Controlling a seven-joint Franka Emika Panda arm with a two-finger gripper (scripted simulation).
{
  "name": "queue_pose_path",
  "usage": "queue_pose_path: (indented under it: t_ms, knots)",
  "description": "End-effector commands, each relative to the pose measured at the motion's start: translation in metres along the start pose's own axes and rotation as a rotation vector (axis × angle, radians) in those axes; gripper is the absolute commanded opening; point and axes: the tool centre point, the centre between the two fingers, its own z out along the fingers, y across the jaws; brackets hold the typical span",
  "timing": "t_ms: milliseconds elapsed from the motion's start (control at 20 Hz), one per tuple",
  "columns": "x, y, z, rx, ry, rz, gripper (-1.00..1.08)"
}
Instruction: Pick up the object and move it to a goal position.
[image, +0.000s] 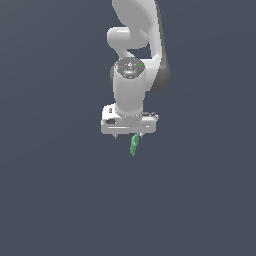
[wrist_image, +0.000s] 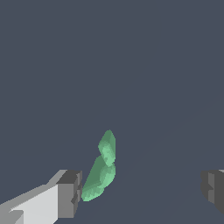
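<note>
Both of my pictures are easy to see, not too dark and not too bright. The background is one flat dark blue-grey all over, with no shadows on it that I can find. The white arm looks lit from the front, since its far side fades to dark grey. I see no glare anywhere. The green object has lighter and darker patches on its bumps. Edges look sharp but a little jagged in the exterior view. Nothing is blurry, and nothing bends at the picture edges.
</note>
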Motion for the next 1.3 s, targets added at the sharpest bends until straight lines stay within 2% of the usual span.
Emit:
queue_pose_path:
  t_ms: [0, 500, 900, 1250]
  knots:
    - [0.0, 0.0, 0.0, 0.0, 0.0, 0.0, 1.0]
    - [-0.001, 0.011, -0.001, 0.011, -0.014, -0.008, 1.0]
    - [-0.001, 0.009, 0.0, 0.01, -0.013, 0.002, 1.0]
    - [-0.005, 0.002, 0.005, 0.01, -0.01, 0.062, 1.0]
